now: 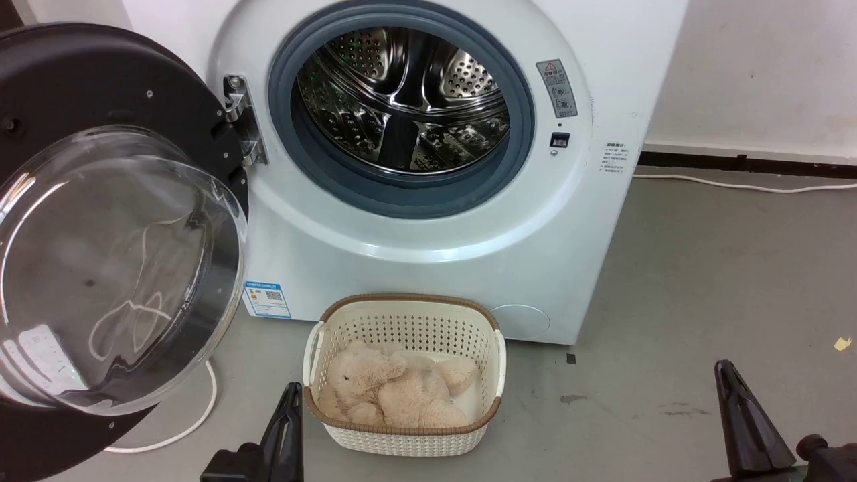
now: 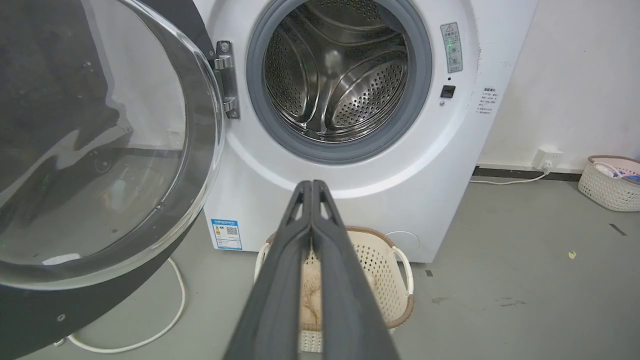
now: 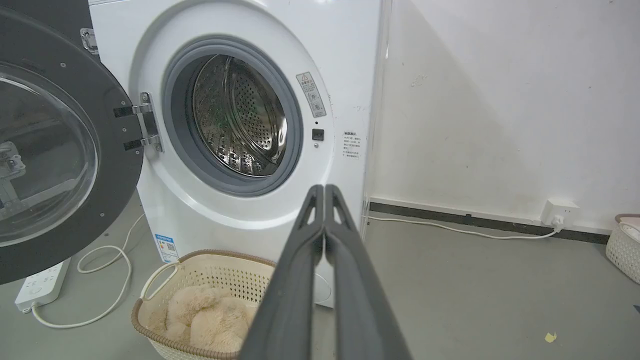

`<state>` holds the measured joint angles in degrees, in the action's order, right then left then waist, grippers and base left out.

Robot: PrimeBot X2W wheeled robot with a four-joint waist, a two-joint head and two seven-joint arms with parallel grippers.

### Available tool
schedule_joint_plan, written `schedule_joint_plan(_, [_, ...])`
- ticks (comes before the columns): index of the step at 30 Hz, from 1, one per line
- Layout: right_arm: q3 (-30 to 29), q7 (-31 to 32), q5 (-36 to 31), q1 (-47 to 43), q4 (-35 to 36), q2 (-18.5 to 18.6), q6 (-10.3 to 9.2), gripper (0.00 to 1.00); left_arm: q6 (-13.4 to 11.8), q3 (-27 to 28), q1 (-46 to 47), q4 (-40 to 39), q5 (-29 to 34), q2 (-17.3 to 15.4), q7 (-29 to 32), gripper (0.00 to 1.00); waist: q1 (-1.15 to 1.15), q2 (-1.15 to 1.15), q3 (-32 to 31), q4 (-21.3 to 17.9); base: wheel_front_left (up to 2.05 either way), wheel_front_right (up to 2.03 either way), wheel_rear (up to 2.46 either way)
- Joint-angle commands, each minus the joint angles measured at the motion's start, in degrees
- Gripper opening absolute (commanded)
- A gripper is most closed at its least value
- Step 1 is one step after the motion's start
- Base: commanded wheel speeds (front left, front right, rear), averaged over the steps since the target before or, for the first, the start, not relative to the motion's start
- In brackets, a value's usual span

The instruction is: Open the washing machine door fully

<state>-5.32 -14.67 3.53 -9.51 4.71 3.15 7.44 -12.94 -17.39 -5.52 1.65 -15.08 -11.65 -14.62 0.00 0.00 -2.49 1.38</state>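
Both low, closed, left gripper (image 1: 292, 389), right gripper (image 1: 724, 368)

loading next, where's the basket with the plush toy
Head view, low centre: the basket stands right before the washing machine, right of its open door.

The washing machine (image 1: 402, 281) is looked down on from close in the head view, faced squarely from lower in the left wrist view and obliquely from the right in the right wrist view; drum (image 1: 402, 100) and basket (image 1: 402, 335) are shared
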Motion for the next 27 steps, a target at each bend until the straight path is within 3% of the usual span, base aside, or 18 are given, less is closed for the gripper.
schedule_joint_plan(1, [0.1, 0.4, -0.1, 0.3, -0.1, 0.0, 0.0, 0.0, 0.4, 0.5, 0.2, 0.0, 0.4, 0.2, 0.4, 0.0, 0.0, 0.0, 0.1, 0.0, 0.0, 0.0, 0.0])
schedule_joint_plan(27, [1.3, 3.7, -0.9, 2.4, -1.2, -0.1, 0.01, 0.0, 3.3, 4.4, 1.4, -0.4, 3.8, 2.2, 3.7, 0.0, 0.0, 0.0, 0.6, -0.3, 0.0, 0.0, 0.0])
